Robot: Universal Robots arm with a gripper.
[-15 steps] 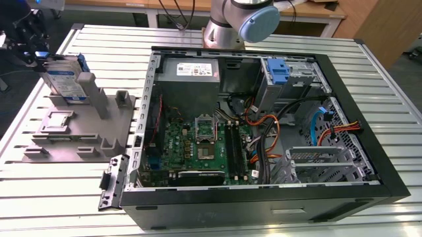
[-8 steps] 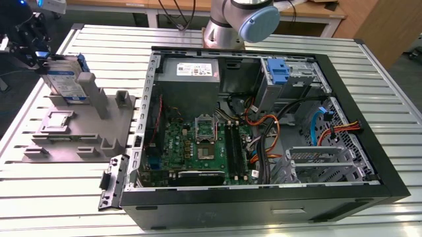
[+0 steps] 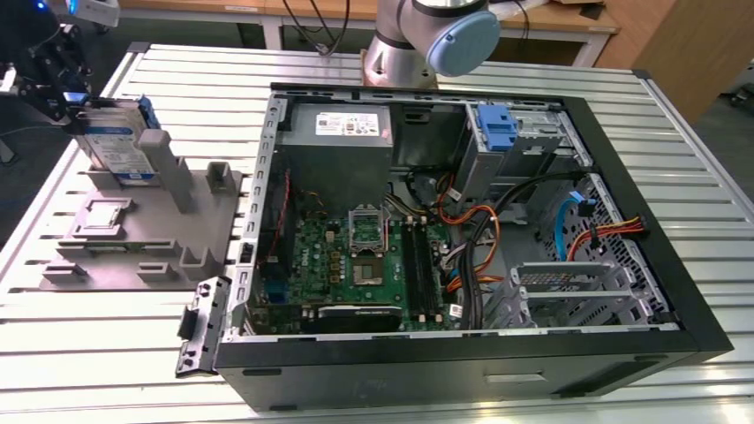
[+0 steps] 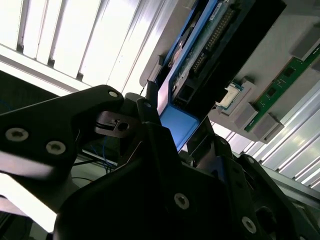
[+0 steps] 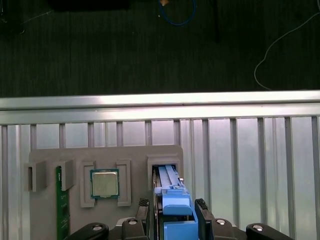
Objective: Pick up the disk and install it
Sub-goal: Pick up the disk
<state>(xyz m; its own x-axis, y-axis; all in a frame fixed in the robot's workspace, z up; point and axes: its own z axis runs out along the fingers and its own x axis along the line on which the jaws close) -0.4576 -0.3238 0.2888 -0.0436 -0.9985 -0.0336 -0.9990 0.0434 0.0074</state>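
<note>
Disk (image 3: pixel 122 150) stands in grey fixture (image 3: pixel 130 231), end effector (image 5: pixel 172 206) straddling it.

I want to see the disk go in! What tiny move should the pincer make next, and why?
Probably a straight lift along the slot. The pincer sits around the disk, which stands in a slot of the grey holder, so a sideways pull might jam it.

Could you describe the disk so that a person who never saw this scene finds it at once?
Beside the open computer case, on the exterior view's left, lies a grey parts holder. The disk stands upright in a slot of it, at the gripper. Unlike the plain grey posts beside it, it is silver with a blue frame.
</note>
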